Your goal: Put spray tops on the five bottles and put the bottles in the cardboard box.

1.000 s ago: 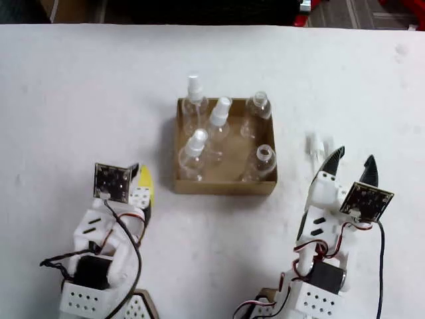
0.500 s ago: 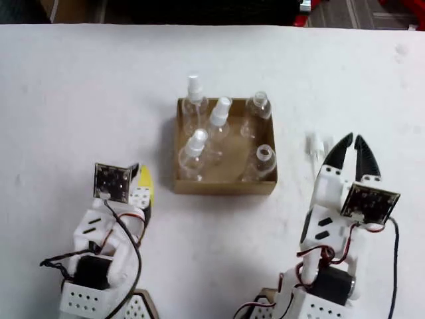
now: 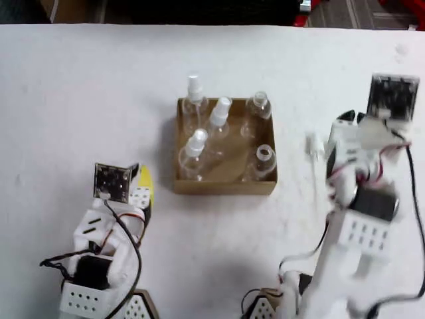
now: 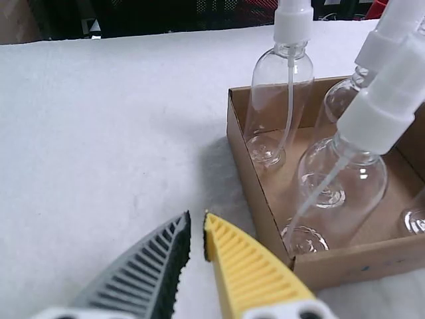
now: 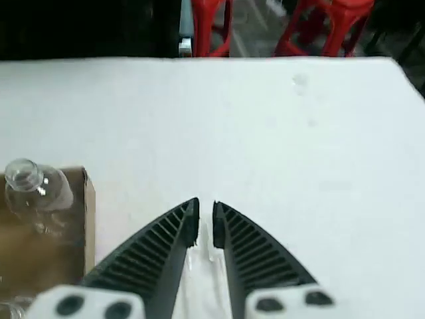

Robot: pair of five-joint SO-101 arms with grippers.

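Note:
The cardboard box point(image 3: 224, 186) stands mid-table with five clear bottles upright in it. Three wear white spray tops: one at the back left point(image 3: 194, 90), one in the middle point(image 3: 219, 109), one at the front left point(image 3: 196, 143). Two on the right side, at the back point(image 3: 259, 103) and front point(image 3: 264, 156), are open-necked. A loose spray top point(image 3: 312, 145) lies on the table right of the box. The right arm point(image 3: 362, 199) stands raised beside it; its gripper point(image 5: 204, 209) is shut and empty above the table. The left gripper point(image 4: 196, 229) is shut, empty, near the box's front left corner point(image 4: 292, 262).
White table all around the box, bare to the left and far side. The left arm's base point(image 3: 93, 279) sits at the front left. Red chair legs point(image 5: 319, 26) stand beyond the table's far edge.
The right gripper went from open to shut, and its arm lifted and swung forward, towards the table's far side. The left arm, bottles and box stayed put.

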